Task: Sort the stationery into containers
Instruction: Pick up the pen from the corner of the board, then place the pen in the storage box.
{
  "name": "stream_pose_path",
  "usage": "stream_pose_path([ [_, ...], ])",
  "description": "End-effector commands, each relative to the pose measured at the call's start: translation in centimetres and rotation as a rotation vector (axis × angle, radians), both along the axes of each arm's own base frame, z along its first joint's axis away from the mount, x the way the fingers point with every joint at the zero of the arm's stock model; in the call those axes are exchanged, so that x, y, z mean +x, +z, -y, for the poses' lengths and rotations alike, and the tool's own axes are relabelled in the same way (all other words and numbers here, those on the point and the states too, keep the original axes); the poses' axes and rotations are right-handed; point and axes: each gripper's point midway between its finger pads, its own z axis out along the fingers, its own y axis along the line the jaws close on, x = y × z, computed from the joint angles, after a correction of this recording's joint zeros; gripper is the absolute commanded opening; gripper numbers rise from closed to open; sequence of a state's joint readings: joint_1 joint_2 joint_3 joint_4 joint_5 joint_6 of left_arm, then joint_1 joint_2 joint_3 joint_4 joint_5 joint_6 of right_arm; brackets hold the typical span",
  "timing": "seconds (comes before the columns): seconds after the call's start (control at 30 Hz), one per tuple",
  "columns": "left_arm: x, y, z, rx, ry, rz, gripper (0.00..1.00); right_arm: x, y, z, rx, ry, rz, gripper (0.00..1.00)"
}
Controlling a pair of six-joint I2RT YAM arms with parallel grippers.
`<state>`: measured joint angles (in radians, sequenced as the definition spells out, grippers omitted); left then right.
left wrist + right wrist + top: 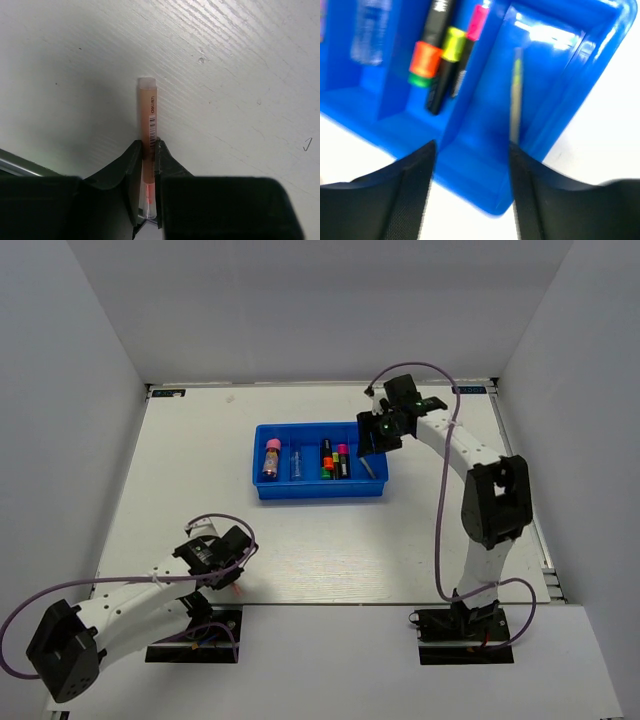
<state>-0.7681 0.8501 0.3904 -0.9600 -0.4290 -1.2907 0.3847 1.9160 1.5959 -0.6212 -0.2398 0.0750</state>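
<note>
The blue tray (320, 493) stands at mid-table and holds a pink-capped tube (271, 458), a clear bottle (296, 462) and several highlighters (333, 460). My right gripper (378, 436) is open and empty above the tray's right end. In the right wrist view its open jaws (472, 165) frame the right compartment (580, 60), where the thin beige stick (516, 95) lies. My left gripper (237, 576) is at the front left, low over the table. In the left wrist view it (149, 150) is shut on the thin pink-orange stick (148, 110), which points forward over the table.
White walls close in the table on the left, back and right. The right wrist view also shows orange (425, 56), yellow (453, 44) and pink (478, 22) caps in the neighbouring compartment. The arm cables loop beside both arms.
</note>
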Motion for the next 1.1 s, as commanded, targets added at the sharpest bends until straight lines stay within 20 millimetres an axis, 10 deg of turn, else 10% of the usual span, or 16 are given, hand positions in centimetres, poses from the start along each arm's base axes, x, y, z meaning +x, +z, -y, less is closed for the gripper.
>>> stream_pose_path([
  [0.0,-2.2,-2.5,1.3,-0.075,-0.004,-0.120,0.10,-0.9,5.2,-0.9,0.102,0.046,0.112,0.67],
  [0.03,-2.3,-2.6,1.4,-0.073,-0.007,-0.129,0.03,-1.7,6.9,-0.6,0.116,0.064,0.150,0.90],
  [0.3,1.5,2.4,5.3,-0.116,-0.211,0.008,0.00,-5.9,8.6,3.6,-0.006,0.174,0.351,0.89],
  [0.33,3.2,5.6,7.6,-0.155,-0.287,0.080,0.00,-6.6,7.5,4.2,-0.031,0.177,0.330,0.74],
  [0.37,3.6,6.0,8.2,-0.138,-0.323,0.080,0.00,-7.6,7.0,5.0,-0.055,0.169,0.316,0.01],
  [0.57,10.3,16.9,17.4,-0.168,-0.616,0.288,0.00,-10.8,3.3,9.5,-0.210,0.140,0.273,0.00],
  [0.6,11.3,15.1,18.6,-0.118,-0.659,0.240,0.00,-12.0,2.0,10.1,-0.226,0.143,0.251,0.06],
  [0.67,13.9,19.8,22.3,-0.182,-0.723,0.341,0.00,-13.0,1.1,10.9,-0.232,0.123,0.238,0.25],
  [0.87,21.3,17.3,31.1,-0.292,-0.802,0.273,0.00,-14.1,0.7,11.9,-0.209,0.066,0.226,0.36],
  [0.9,22.8,20.2,32.8,-0.336,-0.811,0.346,0.00,-14.0,0.9,11.9,-0.197,0.059,0.229,0.36],
  [1.07,26.4,16.0,36.2,-0.361,-0.824,0.303,0.00,-14.5,1.0,11.9,-0.153,0.054,0.224,0.36],
])
